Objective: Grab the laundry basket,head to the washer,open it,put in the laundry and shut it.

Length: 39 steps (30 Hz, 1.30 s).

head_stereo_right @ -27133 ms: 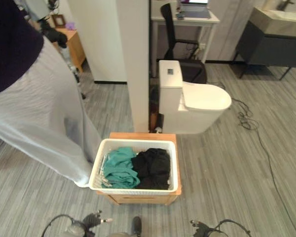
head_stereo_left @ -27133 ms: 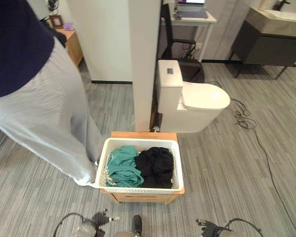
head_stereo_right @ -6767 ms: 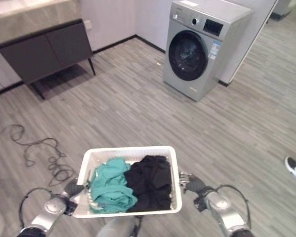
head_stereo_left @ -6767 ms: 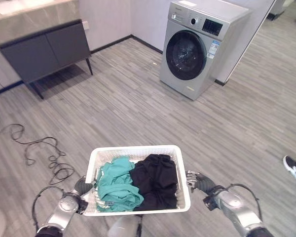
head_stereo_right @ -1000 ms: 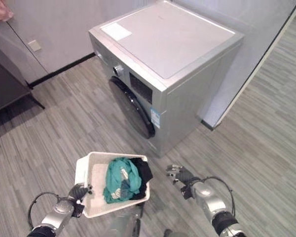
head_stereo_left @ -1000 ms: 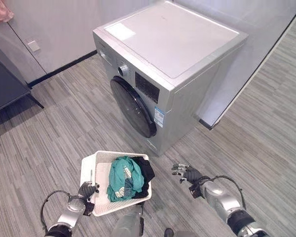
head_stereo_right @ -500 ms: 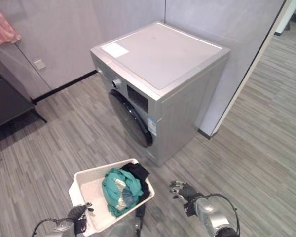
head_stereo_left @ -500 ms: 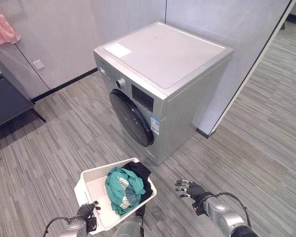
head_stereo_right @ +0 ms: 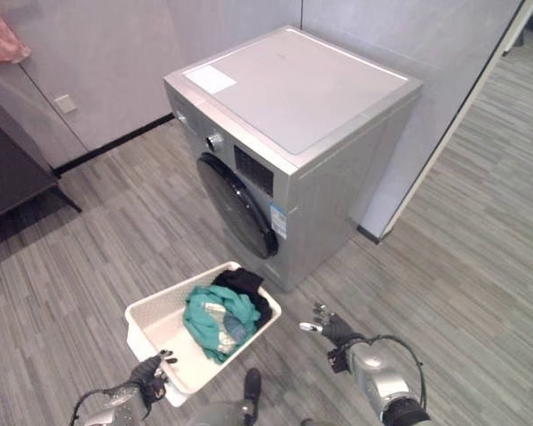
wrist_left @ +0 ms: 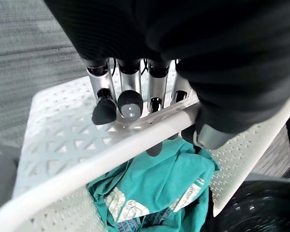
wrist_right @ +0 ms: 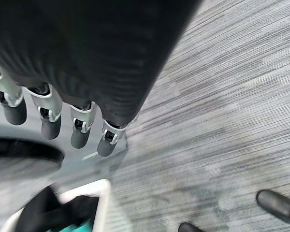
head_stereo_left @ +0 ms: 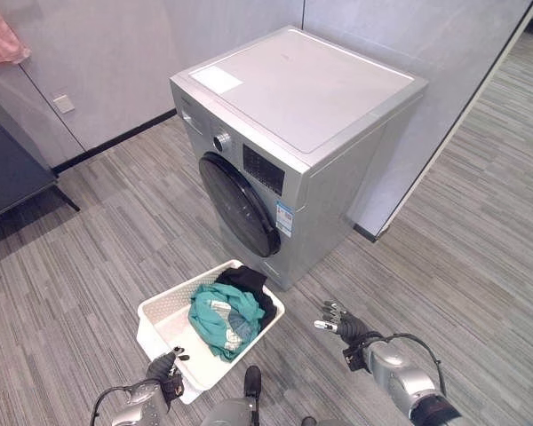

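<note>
1. The white basket (head_stereo_left: 164, 312) sits in front of the washer (head_stereo_left: 298, 124), its near corner held by the left hand (wrist_left: 135, 104), whose fingers curl over the rim; whether it fully rests on the floor is hard to tell.
2. The right hand (head_stereo_left: 339, 322) hangs free beside it, fingers spread and empty.
3. Best next: settle the basket flat, then send the right hand to the round door (head_stereo_left: 240, 206), which is closed.
4. The basket is stiff perforated plastic; the teal shirt (head_stereo_left: 220, 318) and black garment (head_stereo_left: 247, 280) lie soft and crumpled; the washer is smooth grey metal with a dark glass door.
</note>
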Available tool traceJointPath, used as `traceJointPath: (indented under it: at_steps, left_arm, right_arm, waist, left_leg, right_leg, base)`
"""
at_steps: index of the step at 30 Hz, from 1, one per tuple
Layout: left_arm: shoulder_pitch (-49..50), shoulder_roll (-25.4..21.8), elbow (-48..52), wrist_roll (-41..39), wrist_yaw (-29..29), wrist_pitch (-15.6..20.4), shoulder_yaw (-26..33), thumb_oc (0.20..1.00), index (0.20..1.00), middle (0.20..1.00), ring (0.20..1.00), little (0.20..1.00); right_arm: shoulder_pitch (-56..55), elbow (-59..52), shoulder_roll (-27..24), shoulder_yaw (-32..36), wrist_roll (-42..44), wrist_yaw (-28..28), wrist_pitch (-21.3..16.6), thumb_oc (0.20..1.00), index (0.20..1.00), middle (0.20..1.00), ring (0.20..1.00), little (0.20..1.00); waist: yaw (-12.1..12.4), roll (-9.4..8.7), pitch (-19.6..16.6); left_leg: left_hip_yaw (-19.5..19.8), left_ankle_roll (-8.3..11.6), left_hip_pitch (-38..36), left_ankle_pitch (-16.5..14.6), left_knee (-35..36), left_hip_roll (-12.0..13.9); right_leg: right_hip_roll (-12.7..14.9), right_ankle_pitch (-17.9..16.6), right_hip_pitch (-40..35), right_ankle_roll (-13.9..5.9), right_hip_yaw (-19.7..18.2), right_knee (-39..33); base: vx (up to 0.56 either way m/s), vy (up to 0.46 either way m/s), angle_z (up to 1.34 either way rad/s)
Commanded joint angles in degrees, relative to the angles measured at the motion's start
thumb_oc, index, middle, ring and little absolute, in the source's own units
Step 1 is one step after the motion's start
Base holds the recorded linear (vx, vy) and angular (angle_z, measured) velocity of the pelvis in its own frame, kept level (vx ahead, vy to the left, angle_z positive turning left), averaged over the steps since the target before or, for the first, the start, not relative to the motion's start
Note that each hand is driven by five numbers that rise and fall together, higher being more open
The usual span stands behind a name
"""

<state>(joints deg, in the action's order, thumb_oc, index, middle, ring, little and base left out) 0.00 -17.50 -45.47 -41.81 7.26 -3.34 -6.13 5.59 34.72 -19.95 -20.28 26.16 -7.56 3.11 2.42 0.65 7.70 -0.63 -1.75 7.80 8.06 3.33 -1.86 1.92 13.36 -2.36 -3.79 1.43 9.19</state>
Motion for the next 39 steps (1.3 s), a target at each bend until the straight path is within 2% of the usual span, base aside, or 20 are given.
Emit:
traceJointPath:
  at_steps: [1, 10, 12, 15, 16, 17, 19, 20, 24, 26, 28, 30, 31, 33, 34, 36, 37, 39]
  left_arm:
    - [-6.3, -2.49, 8.48, -4.73, -1.41, 9.01, 5.0, 0.2, 0.2, 0.2, 0.2, 0.2]
    - [-4.85, -3.08, 14.29, -7.91, -1.0, 10.42, 8.67, 0.2, 0.2, 0.2, 0.2, 0.2]
    - [-4.48, -2.99, 15.91, -8.51, -0.9, 10.82, 9.49, 0.2, 0.2, 0.2, 0.2, 0.2]
    - [-3.95, -3.05, 17.41, -8.47, -1.23, 10.84, 10.15, 0.2, 0.2, 0.2, 0.2, 0.2]
    - [-3.84, -2.99, 17.37, -8.27, -1.34, 10.77, 10.28, 0.2, 0.2, 0.2, 0.2, 0.2]
    - [-3.95, -3.05, 17.13, -8.21, -1.48, 10.54, 10.16, 0.2, 0.2, 0.2, 0.2, 0.2]
    - [-4.07, -3.01, 17.11, -8.07, -1.65, 10.54, 10.12, 0.2, 0.2, 0.2, 0.2, 0.2]
    - [-4.1, -3.11, 17.28, -8.36, -1.94, 10.78, 10.7, 0.2, 0.2, 0.2, 0.2, 0.2]
    - [-4.38, -2.73, 17.61, -10.59, -2.21, 11.06, 11.06, 0.2, 0.2, 0.2, 0.2, 0.2]
    - [-3.96, -2.58, 18.77, -10.97, -2.38, 11.61, 11.9, 0.2, 0.2, 0.2, 0.2, 0.2]
    - [-3.59, -2.8, 19.84, -11.32, -2.4, 12.0, 12.36, 0.2, 0.2, 0.2, 0.2, 0.2]
    - [-3.25, -2.7, 20.62, -12.3, -2.52, 12.35, 12.91, 0.2, 0.2, 0.2, 0.2, 0.2]
    - [-3.42, -2.82, 20.78, -12.6, -2.66, 12.54, 13.22, 0.2, 0.2, 0.2, 0.2, 0.2]
    - [-3.32, -2.96, 21.02, -12.52, -2.9, 12.57, 13.38, 0.2, 0.2, 0.2, 0.2, 0.2]
    - [-3.25, -3.12, 21.27, -12.44, -2.85, 12.72, 13.54, 0.2, 0.2, 0.2, 0.2, 0.2]
    - [-3.22, -3.09, 21.29, -12.43, -2.84, 12.72, 13.54, 0.2, 0.2, 0.2, 0.2, 0.2]
    - [-3.5, -2.62, 21.13, -12.88, -2.55, 13.48, 13.69, 0.2, 0.2, 0.2, 0.2, 0.2]
    - [-3.5, -1.52, 19.27, -14.07, -2.27, 13.19, 13.41, 0.2, 0.2, 0.2, 0.2, 0.2]
  right_arm:
    - [0.77, -1.6, 0.89, 1.87, 0.05, -0.04, -1.03, 1.0, 1.0, 1.0, 1.0, 1.0]
    - [0.32, 0.6, 0.82, 4.75, -1.78, 0.09, -0.78, 1.0, 1.0, 1.0, 1.0, 1.0]
    - [-0.42, 1.02, 0.71, 5.58, -2.17, -0.21, -0.64, 1.0, 1.0, 1.0, 1.0, 1.0]
    - [-1.64, 0.8, 0.28, 6.61, -2.03, -0.93, -0.44, 1.0, 1.0, 1.0, 1.0, 1.0]
    - [-2.14, 0.61, 0.04, 6.92, -1.8, -0.97, -0.49, 1.0, 1.0, 1.0, 1.0, 1.0]
    - [-2.8, 0.27, -0.5, 7.49, -1.31, -0.92, -0.49, 1.0, 1.0, 1.0, 1.0, 1.0]
    - [-3.31, 0.13, -0.67, 7.83, -0.86, -1.02, -0.47, 1.0, 1.0, 1.0, 1.0, 1.0]
    - [-3.54, 0.55, -1.26, 8.8, -0.1, -0.86, -0.8, 1.0, 1.0, 1.0, 1.0, 1.0]
    - [-4.31, 0.11, -2.77, 9.59, 0.02, -1.11, -1.06, 1.0, 1.0, 1.0, 1.0, 1.0]
    - [-4.43, -1.48, -3.64, 9.95, -0.92, -1.61, -0.94, 1.0, 1.0, 1.0, 1.0, 1.0]
    - [-4.46, -3.08, -4.21, 9.94, -1.54, -1.95, -0.75, 1.0, 1.0, 1.0, 1.0, 1.0]
    - [-4.48, -4.49, -4.68, 9.81, -1.97, -2.67, -0.66, 1.0, 1.0, 1.0, 1.0, 1.0]
    - [-4.8, -6.67, -5.4, 9.27, -2.84, -3.71, -0.4, 1.0, 1.0, 1.0, 1.0, 1.0]
    - [-5.25, -7.96, -5.92, 8.85, -3.42, -4.67, -0.31, 1.0, 1.0, 1.0, 1.0, 1.0]
    - [-5.8, -10.26, -6.88, 8.15, -4.68, -5.69, 0.02, 1.0, 1.0, 1.0, 1.0, 1.0]
    - [-5.84, -10.32, -6.91, 8.14, -4.69, -5.69, 0.05, 1.0, 1.0, 1.0, 1.0, 1.0]
    - [-7.35, -12.25, -7.24, 8.1, -4.79, -6.26, -0.08, 1.0, 1.0, 1.0, 1.0, 1.0]
    - [-8.62, -9.91, -6.83, 8.77, -4.15, -6.14, 0.0, 1.0, 1.0, 1.0, 1.0, 1.0]
  waist:
    - [1.49, -1.92, 0.93]
    - [1.25, -1.67, 1.45]
    - [0.88, -1.42, 1.91]
    - [0.36, -1.49, 1.98]
    - [0.09, -1.57, 1.82]
    - [-0.47, -1.62, 1.48]
    - [-0.63, -1.64, 1.38]
    - [-0.35, -1.73, 1.42]
    - [-2.32, -2.44, 3.02]
    - [-3.43, -2.9, 3.84]
    - [-3.93, -3.1, 4.03]
    - [-4.4, -3.28, 4.04]
    - [-5.03, -3.44, 4.19]
    - [-5.29, -3.47, 4.2]
    - [-5.8, -3.84, 3.88]
    - [-6.0, -3.73, 3.91]
    - [-6.4, -4.55, 2.89]
    - [-7.21, -4.0, 1.66]
  left_leg:
    - [-0.84, -0.48, -2.63, -10.61, -5.5, -2.3]
    - [0.03, -1.88, -5.81, -10.49, -3.49, -2.47]
    - [0.89, -2.39, -6.83, -10.81, -3.64, -2.55]
    - [1.56, -2.74, -7.58, -11.46, -4.17, -2.79]
    - [2.16, -2.8, -7.7, -11.64, -4.29, -3.01]
    - [3.09, -2.77, -7.91, -11.67, -4.21, -3.17]
    - [3.54, -2.71, -8.16, -11.73, -4.18, -3.33]
    - [3.54, -2.3, -8.86, -12.45, -4.45, -3.12]
    - [6.71, -1.43, -10.99, -15.34, -7.16, -3.9]
    - [8.87, -0.93, -13.26, -17.15, -8.14, -3.66]
    - [10.32, -0.61, -14.29, -18.07, -8.55, -3.55]
    - [11.92, -0.24, -15.42, -18.92, -8.89, -3.38]
    - [14.09, 0.11, -16.73, -19.46, -9.43, -3.22]
    - [15.38, 0.29, -17.83, -19.98, -9.43, -2.8]
    - [17.86, 0.62, -19.9, -20.79, -8.99, -1.9]
    - [18.05, 0.65, -20.0, -20.78, -8.9, -1.76]
    - [19.64, 1.53, -21.37, -20.7, -8.18, -0.7]
    - [20.06, 3.16, -23.34, -18.06, -7.27, 2.34]
  right_leg:
    - [1.72, -9.85, 1.57, -4.32, -1.55, -3.97]
    - [2.39, -13.74, 5.31, -6.36, -2.83, 6.69]
    - [1.86, -15.4, 7.46, -6.32, -3.5, 11.59]
    - [0.99, -15.62, 7.98, -6.02, -3.43, 13.84]
    - [-0.28, -15.12, 8.37, -5.69, -4.27, 13.96]
    - [-2.37, -13.57, 9.18, -5.09, -5.92, 13.28]
    - [-2.97, -12.57, 9.58, -4.76, -6.13, 12.62]
    - [-2.2, -11.48, 11.3, -3.95, -2.98, 9.21]
    - [-2.44, -14.26, 15.69, -4.32, -4.95, 2.55]
    - [-0.64, -18.2, 18.24, -5.55, -5.21, -2.9]
    - [0.31, -19.81, 19.03, -5.96, -5.79, -5.98]
    - [0.9, -21.27, 20.02, -6.63, -7.37, -8.99]
    - [0.85, -22.23, 21.2, -7.49, -10.1, -10.32]
    - [1.04, -22.66, 21.58, -7.73, -10.55, -10.95]
    - [0.95, -23.14, 22.16, -8.27, -11.5, -10.18]
    - [0.93, -23.02, 22.06, -8.23, -11.27, -10.1]
    - [0.93, -23.68, 21.43, -8.02, -12.06, -8.56]
    - [-0.1, -23.53, 21.17, -7.62, -11.53, -5.83]
  base:
    - [0.05, 0.115, -0.01]
    - [0.02, 0.084, -0.02]
    - [0.03, 0.088, -0.02]
    - [0.06, 0.074, -0.02]
    - [0.08, 0.056, 0.2]
    - [0.09, 0.052, 0.15]
    - [0.1, 0.027, 0.21]
    - [0.19, -0.019, 0.22]
    - [0.18, -0.036, 0.38]
    - [0.29, -0.126, 0.18]
    - [0.24, -0.121, 0.38]
    - [0.26, -0.13, 0.55]
    - [0.24, -0.114, 0.54]
    - [0.25, -0.174, 0.71]
    - [0.25, -0.206, 0.89]
    - [0.16, -0.157, 1.05]
    - [0.24, -0.269, 1.08]
    - [0.28, -0.292, 0.79]
